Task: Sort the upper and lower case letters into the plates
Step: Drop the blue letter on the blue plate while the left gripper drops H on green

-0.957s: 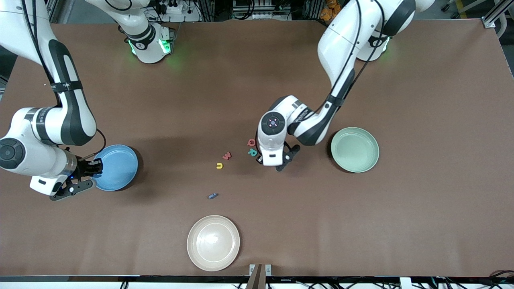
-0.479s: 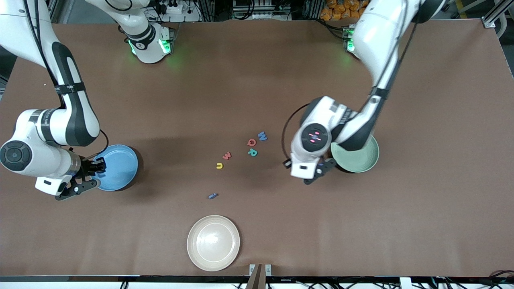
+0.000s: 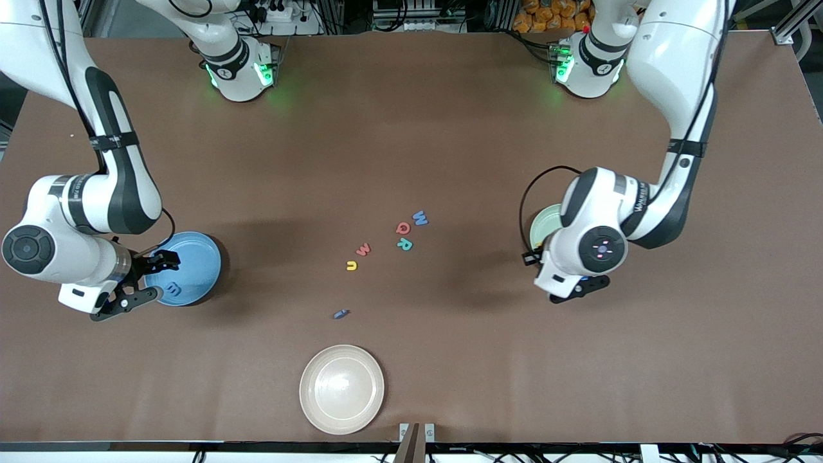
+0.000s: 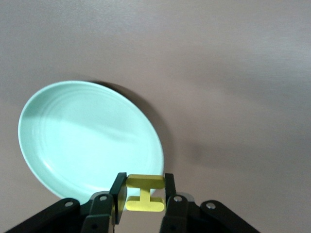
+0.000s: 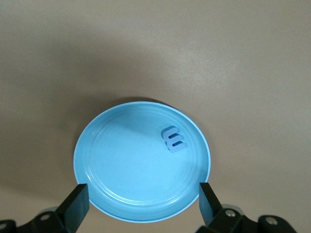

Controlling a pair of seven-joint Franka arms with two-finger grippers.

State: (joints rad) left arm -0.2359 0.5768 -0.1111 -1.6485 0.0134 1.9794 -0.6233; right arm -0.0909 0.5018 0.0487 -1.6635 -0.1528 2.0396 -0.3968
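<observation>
My left gripper (image 4: 143,194) is shut on a yellow H (image 4: 144,193) and hangs over the rim of the mint green plate (image 4: 87,141). In the front view that arm hides most of the plate (image 3: 544,225). My right gripper (image 5: 141,206) stands open over the blue plate (image 5: 121,165), where a blue m (image 5: 173,138) lies. Loose on the table between the plates are a blue W (image 3: 420,218), pink Q (image 3: 402,227), teal R (image 3: 404,244), pink w (image 3: 364,249), yellow u (image 3: 351,265) and a small blue piece (image 3: 340,314).
A cream-white plate (image 3: 341,389) sits near the table's front edge, nearer to the front camera than the letters. The blue plate (image 3: 189,263) is toward the right arm's end, the mint one toward the left arm's end.
The left arm swung from the letter cluster to the mint plate, carrying the H. The right gripper opened and the blue m now lies in the blue plate.
</observation>
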